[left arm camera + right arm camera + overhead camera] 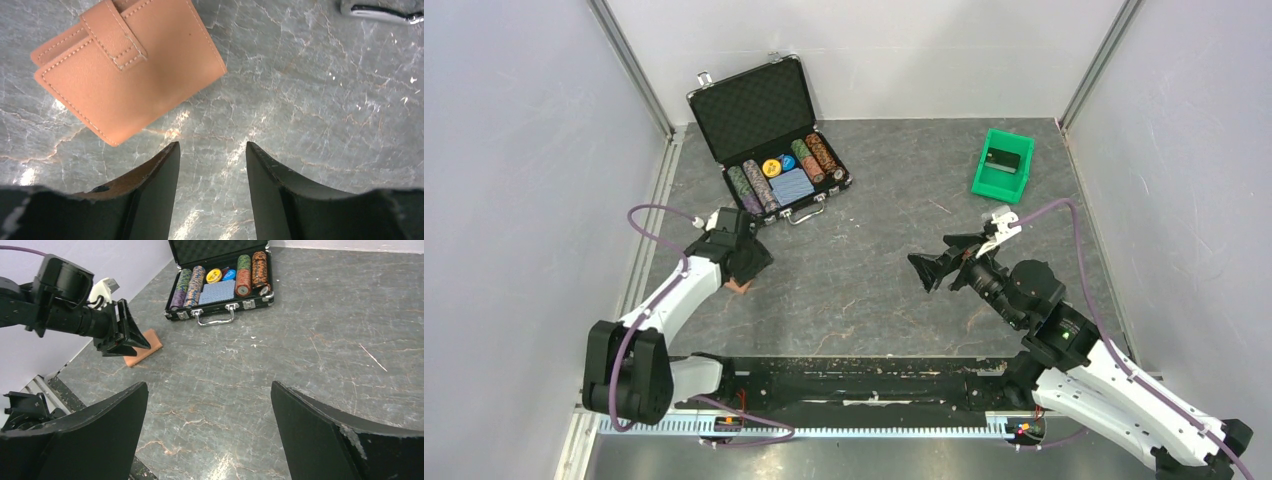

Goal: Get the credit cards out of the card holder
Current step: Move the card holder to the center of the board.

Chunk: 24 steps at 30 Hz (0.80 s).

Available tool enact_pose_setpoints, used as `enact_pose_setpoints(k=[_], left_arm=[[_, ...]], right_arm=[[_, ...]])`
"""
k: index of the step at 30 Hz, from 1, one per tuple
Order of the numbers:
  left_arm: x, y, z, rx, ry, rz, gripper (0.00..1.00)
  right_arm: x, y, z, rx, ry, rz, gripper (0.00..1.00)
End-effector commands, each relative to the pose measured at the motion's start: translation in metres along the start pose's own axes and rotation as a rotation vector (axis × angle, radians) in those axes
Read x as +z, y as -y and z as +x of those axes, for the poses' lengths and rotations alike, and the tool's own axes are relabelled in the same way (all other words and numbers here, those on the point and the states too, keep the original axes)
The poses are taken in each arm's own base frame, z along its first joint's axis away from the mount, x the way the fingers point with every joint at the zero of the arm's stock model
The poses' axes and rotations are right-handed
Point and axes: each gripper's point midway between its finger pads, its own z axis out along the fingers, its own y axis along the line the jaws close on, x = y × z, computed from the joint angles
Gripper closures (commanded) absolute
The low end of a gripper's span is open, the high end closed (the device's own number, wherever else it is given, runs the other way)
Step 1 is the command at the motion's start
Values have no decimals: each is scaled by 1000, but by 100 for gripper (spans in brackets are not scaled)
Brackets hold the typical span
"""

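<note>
Card holder (127,70) lies flat on the table (320,100), folded shut, with its strap (120,35) across the front. It sits just in front of the left claw (212,150) and off to one side, not between the fingers. That claw is partly open and holds nothing. The right claw (208,390) is spread wide, holds nothing, and hangs well apart from the holder. Dark cards show in the green bin; I think they are already out of the holder. This looks like the end of the job. Next, the left claw should finish with the holder and draw back while the other stays away.
</note>
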Motion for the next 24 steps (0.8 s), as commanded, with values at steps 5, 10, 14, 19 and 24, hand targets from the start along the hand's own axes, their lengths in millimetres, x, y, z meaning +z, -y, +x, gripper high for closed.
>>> enact_pose_setpoints(k=[5,10,14,19,24], left_arm=[[-32,1,-43,24,214,-43,39],[-18,-25,-63,-2,208,-148,43],[-3,-47,-77,-53,173,-215,59],[17,-77,-102,-181,121,-248,89],[45,-74,-88,-174,-23,-227,98]], right_arm=[[-2,0,-19,16,45,23,5],[-2,-3,-17,30,47,4,5],[-6,-2,-17,35,59,2,5],[-7,-2,-15,37,62,-4,5],[-6,-4,-15,35,63,-18,5]])
